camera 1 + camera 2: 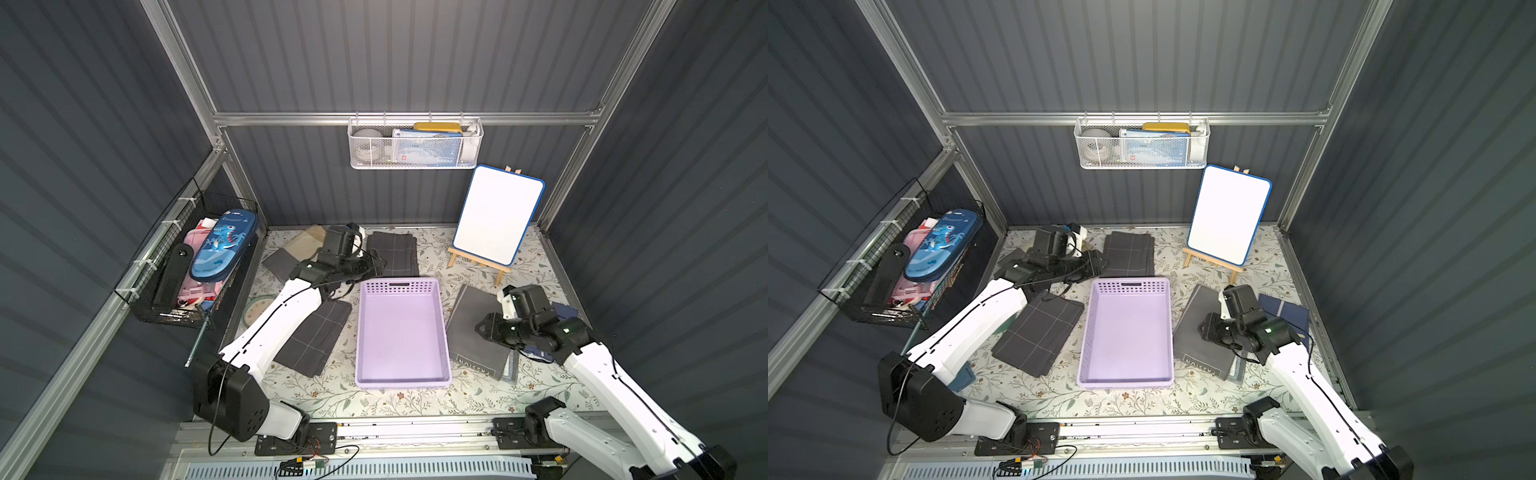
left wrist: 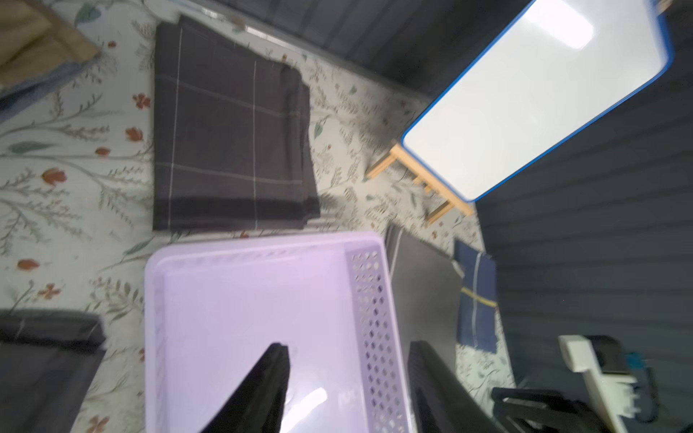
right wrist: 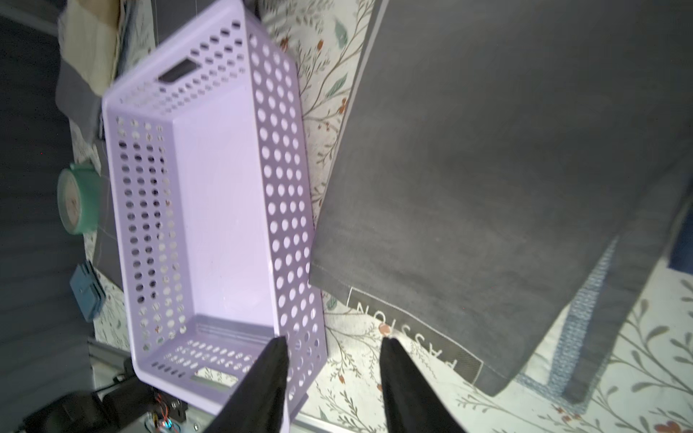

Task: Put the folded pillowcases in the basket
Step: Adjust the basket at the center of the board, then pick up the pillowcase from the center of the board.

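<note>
The empty lavender basket [image 1: 399, 284] [image 1: 1128, 285] [image 2: 369, 300] [image 3: 281, 187] sits mid-table. Folded cloths lie round it: a grey one with a PASSION label [image 1: 465, 316] [image 1: 1196, 307] [image 3: 506, 150] to its right, a dark checked one [image 1: 395, 253] [image 2: 225, 138] behind it, another checked one [image 1: 320, 336] to its left. Which of them is the pillowcase I cannot tell. My left gripper [image 1: 374, 268] [image 2: 348, 345] hovers open over the basket's far left corner, holding nothing. My right gripper [image 1: 482, 328] [image 3: 334, 339] hangs open above the grey cloth, holding nothing.
A whiteboard on a wooden easel [image 1: 496, 214] stands at the back right. A white mesh basket [image 1: 415, 145] hangs on the back wall, a black wire basket [image 1: 195, 270] on the left wall. A navy cloth [image 1: 1283, 311], a beige cloth [image 1: 303, 243] and a round green object lie about.
</note>
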